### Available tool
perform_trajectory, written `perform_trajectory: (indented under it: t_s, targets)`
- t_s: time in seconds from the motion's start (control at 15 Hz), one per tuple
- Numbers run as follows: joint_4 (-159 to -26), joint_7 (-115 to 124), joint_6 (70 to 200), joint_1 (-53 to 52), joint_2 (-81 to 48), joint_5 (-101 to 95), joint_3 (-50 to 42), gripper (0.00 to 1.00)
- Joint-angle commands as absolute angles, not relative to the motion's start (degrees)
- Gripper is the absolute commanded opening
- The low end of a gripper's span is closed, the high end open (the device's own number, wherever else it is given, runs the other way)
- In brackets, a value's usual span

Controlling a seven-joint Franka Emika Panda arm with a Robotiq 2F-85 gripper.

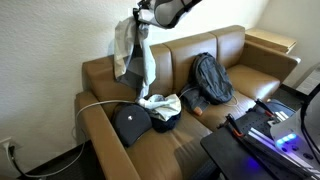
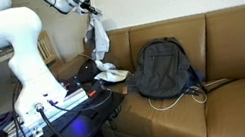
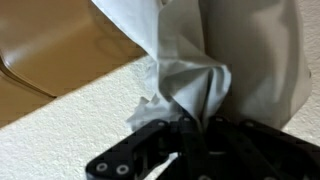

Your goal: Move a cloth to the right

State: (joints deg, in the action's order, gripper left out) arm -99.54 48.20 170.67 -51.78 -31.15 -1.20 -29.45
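Note:
A pale grey-white cloth (image 1: 135, 50) hangs from my gripper (image 1: 141, 17), lifted high above the brown sofa's left part. In an exterior view the cloth (image 2: 98, 39) dangles from the gripper (image 2: 87, 6) over the sofa's near end. In the wrist view the gripper (image 3: 190, 125) is shut on a bunched fold of the cloth (image 3: 190, 70), which fills most of the picture. Another light cloth (image 1: 160, 102) lies on the seat below, also visible in an exterior view (image 2: 114, 75).
A dark cap (image 1: 131, 122) and dark bundle (image 1: 165, 122) lie on the left seat. A grey backpack (image 1: 210, 78) (image 2: 161, 67) leans against the backrest (image 1: 180, 55). A white cable (image 1: 95, 103) crosses the armrest. A wooden side table (image 1: 270, 42) stands at the far end.

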Motion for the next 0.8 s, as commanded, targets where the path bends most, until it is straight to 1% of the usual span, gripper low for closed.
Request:
perform_trajectory:
  t_s: [0.0, 0.13, 0.33, 0.47, 0.6, 0.67, 0.73]
  targets:
    - [-96.1, 49.8, 168.3, -45.2, -32.4, 1.7, -22.7, 0.03]
    - [-92.1, 48.1, 165.9, -37.1, -32.5, 6.6, -15.0, 0.03]
    - [-85.7, 48.8, 160.3, -26.3, -34.3, 11.5, -7.7, 0.03]
    - [-82.5, 50.7, 157.1, -20.6, -35.5, 13.2, -5.3, 0.03]
    - [-80.2, 54.5, 155.1, -17.6, -37.6, 13.5, -5.7, 0.03]
    - [-84.5, 52.6, 157.3, -18.8, -34.3, 10.5, -5.3, 0.03]
    - [-83.9, 52.8, 157.1, -17.6, -35.0, 10.1, -5.3, 0.10]
